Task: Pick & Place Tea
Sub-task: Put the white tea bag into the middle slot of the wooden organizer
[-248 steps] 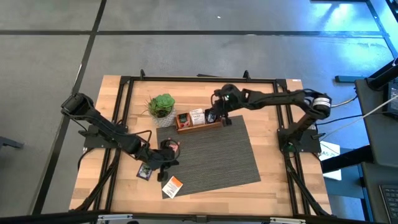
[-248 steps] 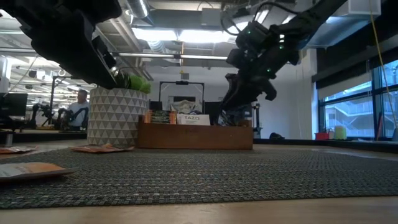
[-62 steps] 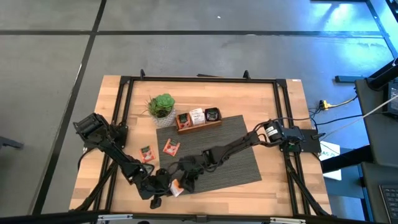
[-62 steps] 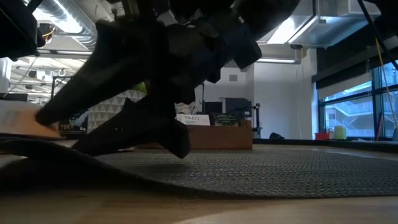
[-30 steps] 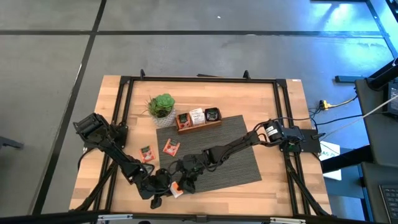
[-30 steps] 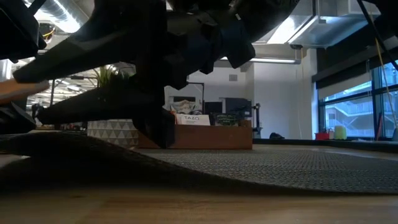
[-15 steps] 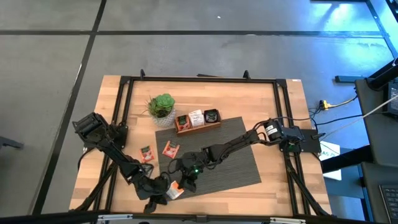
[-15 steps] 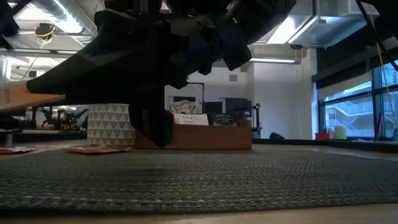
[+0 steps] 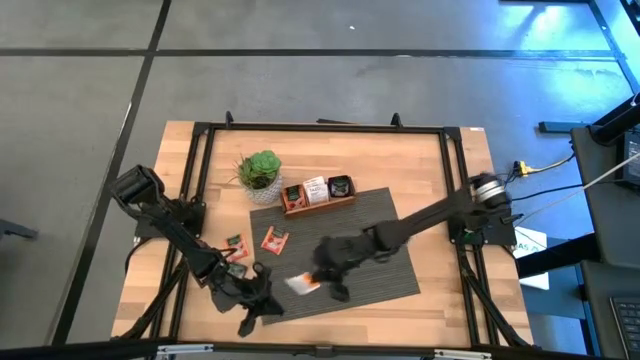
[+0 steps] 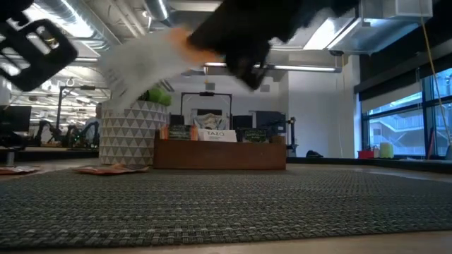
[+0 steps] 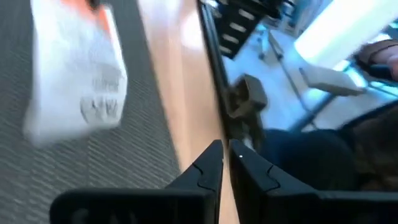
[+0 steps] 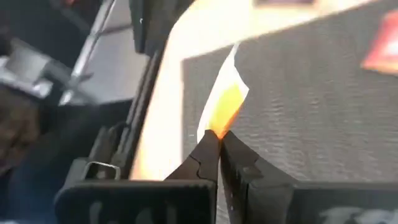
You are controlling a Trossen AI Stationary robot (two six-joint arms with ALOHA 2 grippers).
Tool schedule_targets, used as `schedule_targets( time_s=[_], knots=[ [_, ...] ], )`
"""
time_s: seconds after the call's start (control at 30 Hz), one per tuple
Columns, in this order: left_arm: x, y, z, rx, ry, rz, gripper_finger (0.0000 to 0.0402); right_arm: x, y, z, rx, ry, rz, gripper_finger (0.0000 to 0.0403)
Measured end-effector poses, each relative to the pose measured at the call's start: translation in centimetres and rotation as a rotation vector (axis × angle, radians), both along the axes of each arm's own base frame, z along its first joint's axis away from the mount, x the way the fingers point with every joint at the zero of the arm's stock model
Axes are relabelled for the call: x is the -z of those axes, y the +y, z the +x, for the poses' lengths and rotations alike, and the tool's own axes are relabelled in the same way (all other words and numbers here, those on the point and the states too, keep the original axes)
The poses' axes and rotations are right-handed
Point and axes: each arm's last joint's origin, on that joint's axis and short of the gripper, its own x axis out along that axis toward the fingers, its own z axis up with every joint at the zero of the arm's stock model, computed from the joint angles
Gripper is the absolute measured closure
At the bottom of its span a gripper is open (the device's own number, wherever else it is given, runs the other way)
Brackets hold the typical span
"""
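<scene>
A white tea sachet with an orange end (image 9: 303, 284) hangs over the near left part of the grey mat (image 9: 370, 230), and my right gripper (image 9: 316, 278) is shut on it. The sachet also shows blurred in the low view (image 10: 145, 56) and in the left wrist view (image 11: 74, 74). My left gripper (image 9: 262, 302) hovers just left of it at the mat's near left corner, shut (image 11: 227, 152) and empty. Two orange-red sachets (image 9: 235, 246) (image 9: 275, 238) lie flat farther back, near the mat's left edge. My right gripper pinches the sachet's orange end (image 12: 225, 115) between its two fingertips (image 12: 210, 144). The fingers slant down, coming from the table's right. The sachet sticks out beyond them with its white end (image 12: 231, 62) free, lifted clear of the mat.
A brown wooden tray (image 9: 318, 192) with sachets in its compartments stands at the mat's far edge, and a potted plant (image 9: 260, 172) stands to its left. A black frame (image 9: 200, 180) runs around the table. The mat's right half is bare.
My right gripper has risen and drawn back toward the table's right with the white sachet, which is now lifted clear of the mat. My left gripper has risen a little. The mat's near left corner, raised a second ago, lies flat again.
</scene>
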Motion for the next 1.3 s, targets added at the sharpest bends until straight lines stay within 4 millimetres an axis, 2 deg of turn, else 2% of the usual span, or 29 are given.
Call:
schedule_targets(
  time_s=[0.13, 0.27, 0.4, 0.5, 0.77, 0.93, 1.1, 1.3],
  knots=[
    [-0.1, 0.9, 0.6, -0.108, -0.062, 0.113, 0.0373, -2.0, -0.9, -4.2, 0.094, -0.277, -0.065, 0.0394],
    [-0.2, 2.3, 1.6, -0.250, -0.117, 0.238, 0.0361, -2.9, -2.0, -7.8, 0.206, -0.576, -0.184, 0.0394],
    [-0.4, 3.7, 2.7, -0.283, -0.154, 0.374, 0.0342, -3.2, -3.1, -10.1, 0.285, -0.856, -0.250, 0.0393],
    [-1.0, 5.0, 3.9, -0.327, -0.202, 0.399, 0.0326, -2.8, -3.5, -11.0, 0.290, -0.949, -0.305, 0.0393],
    [-2.4, 9.7, 6.9, -0.454, -0.293, 0.379, 0.0258, -2.3, -3.7, -11.1, 0.245, -0.965, -0.473, 0.0393],
    [-2.5, 12.2, 7.9, -0.527, -0.294, 0.323, 0.0234, -2.2, -3.8, -11.0, 0.246, -0.959, -0.506, 0.0393],
    [-2.6, 12.3, 8.0, -0.417, -0.304, 0.344, 0.0229, -2.3, -4.2, -11.2, 0.318, -0.891, -0.600, 0.0393],
    [-4.3, 11.5, 7.3, -0.391, -0.361, 0.345, 0.0229, -2.1, -4.3, -11.4, 0.314, -0.816, -0.567, 0.0392]
  ],
)
